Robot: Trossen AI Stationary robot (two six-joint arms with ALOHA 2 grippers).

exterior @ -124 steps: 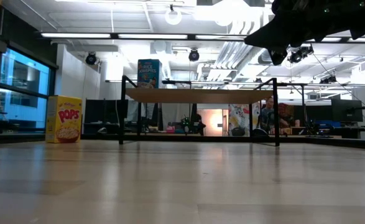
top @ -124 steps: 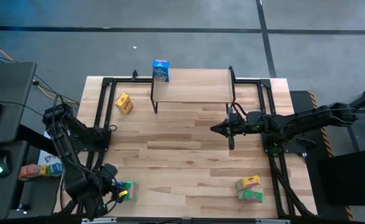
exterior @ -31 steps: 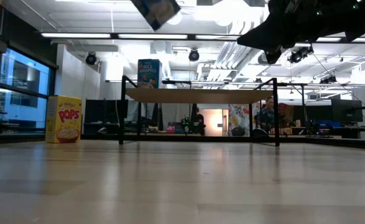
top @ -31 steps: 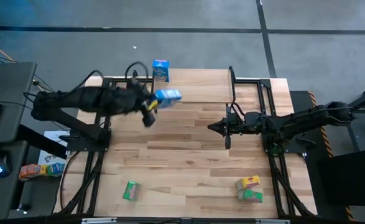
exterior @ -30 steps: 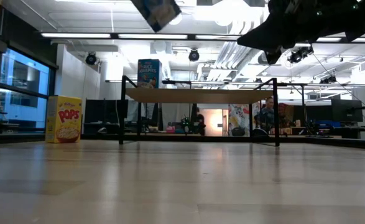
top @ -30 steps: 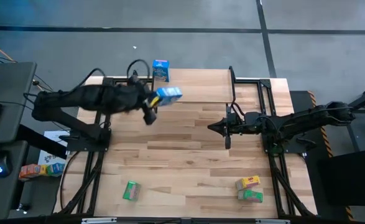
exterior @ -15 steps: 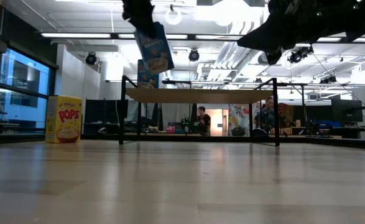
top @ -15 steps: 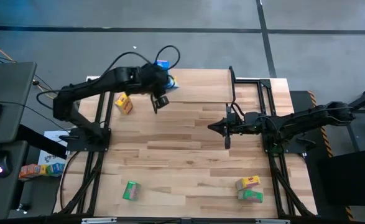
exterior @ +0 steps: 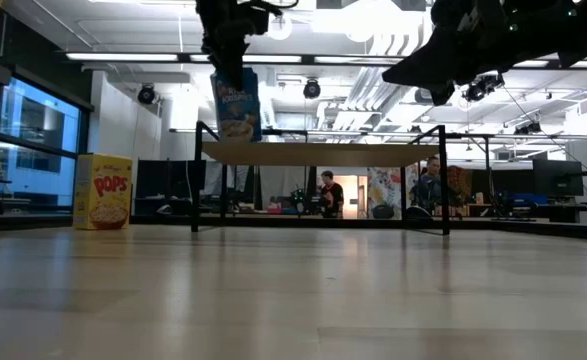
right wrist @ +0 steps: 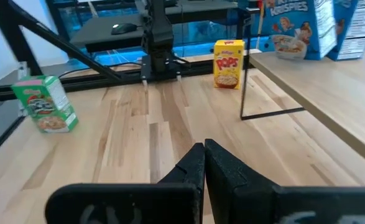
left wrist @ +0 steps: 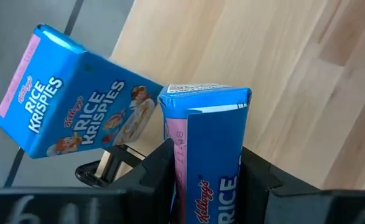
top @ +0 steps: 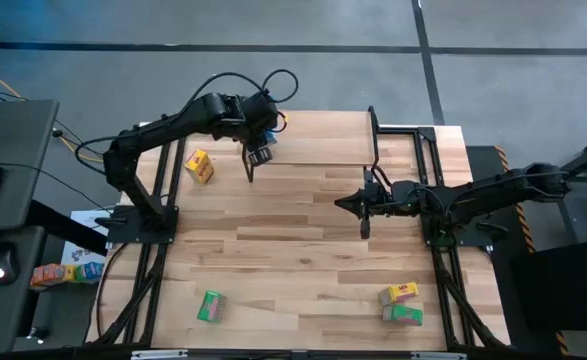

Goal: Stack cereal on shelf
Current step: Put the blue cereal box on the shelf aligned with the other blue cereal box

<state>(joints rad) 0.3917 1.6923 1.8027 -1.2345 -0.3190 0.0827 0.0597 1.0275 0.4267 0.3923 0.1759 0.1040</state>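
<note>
Left wrist view: my left gripper (left wrist: 204, 180) is clamped on a blue cereal box (left wrist: 210, 149), one finger on each broad face, the box's top end pointing away from my wrist. Just beyond it a second blue box (left wrist: 76, 106) stands on the shelf (left wrist: 281, 74), near the board's corner and apparently tilted relative to the held one; whether the two touch I cannot tell.

High view: my left gripper (top: 260, 135) hangs over the shelf's left end. My right gripper (top: 358, 205) waits over mid-bench, its fingers drawn together on nothing. A yellow box (top: 199, 166) lies on the bench (top: 293, 250) left of the shelf; a green box (top: 210, 306) sits near the front left; a yellow-and-green pair (top: 401, 303) sits front right.

Low view: the held box (exterior: 236, 108) looks level with the shelf board (exterior: 318, 153), though contact is not clear.

Step in hand, as I judge it: placing the second blue box beside the first. The next move calls for lowering it flat, letting go without nudging its neighbour, then fetching the yellow box.
</note>
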